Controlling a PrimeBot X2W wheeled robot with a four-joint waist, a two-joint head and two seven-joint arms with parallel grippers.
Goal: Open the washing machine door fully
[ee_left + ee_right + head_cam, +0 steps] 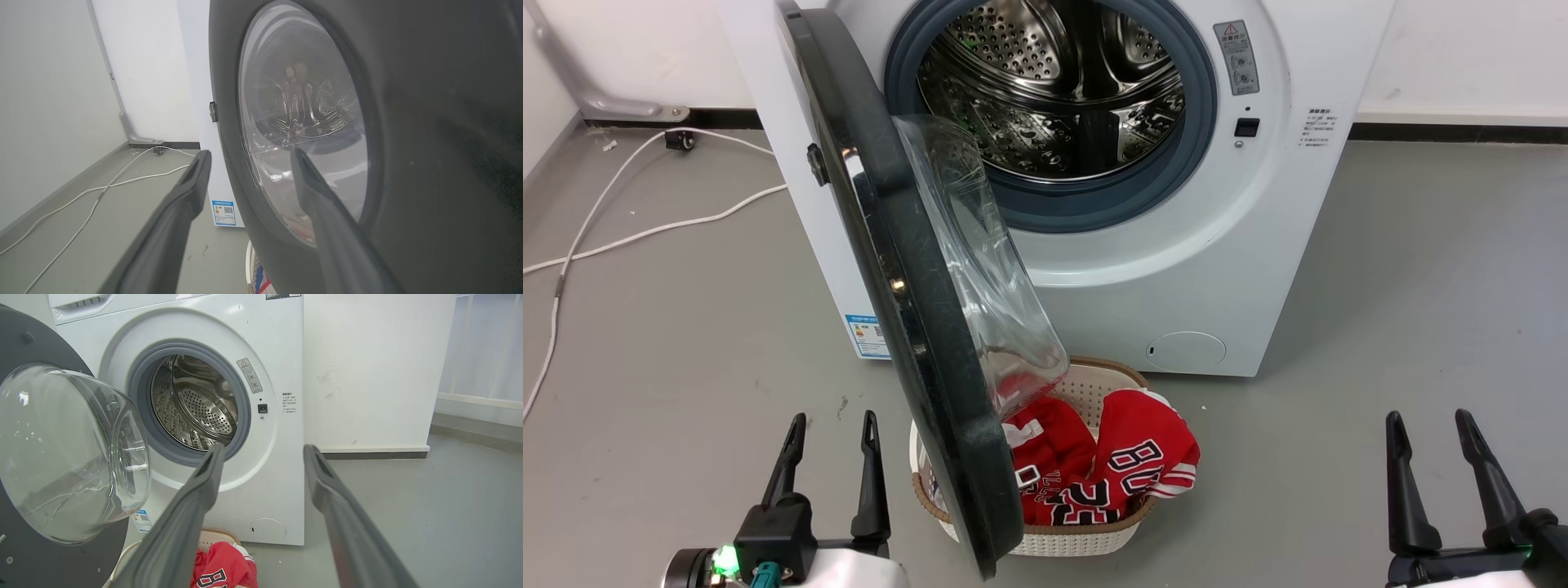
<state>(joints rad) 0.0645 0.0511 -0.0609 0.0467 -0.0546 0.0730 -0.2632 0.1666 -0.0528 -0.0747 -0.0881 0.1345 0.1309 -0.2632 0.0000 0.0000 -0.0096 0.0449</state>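
From the head camera, the left gripper [832, 445] has its two dark fingers spread and empty. Just to its right, the large round glossy black washing machine door [911, 310] stands out edge-on from the white boxy front-loading washing machine [1217, 269]. The right gripper [1433, 453], equally spread and empty, sits well apart from the door.

At the left wrist, the door's outer face looms close ahead-right of the fingers.

At the right wrist, the door's glass bowl lies to the fingers' left, with the steel drum [196, 404] ahead.

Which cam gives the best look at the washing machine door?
Head view: the washing machine door shows almost whole, swung out roughly edge-on over the basket. Right wrist view has its inner face and glass bowl, cropped at left. Left wrist view has its outer face close up, cropped.
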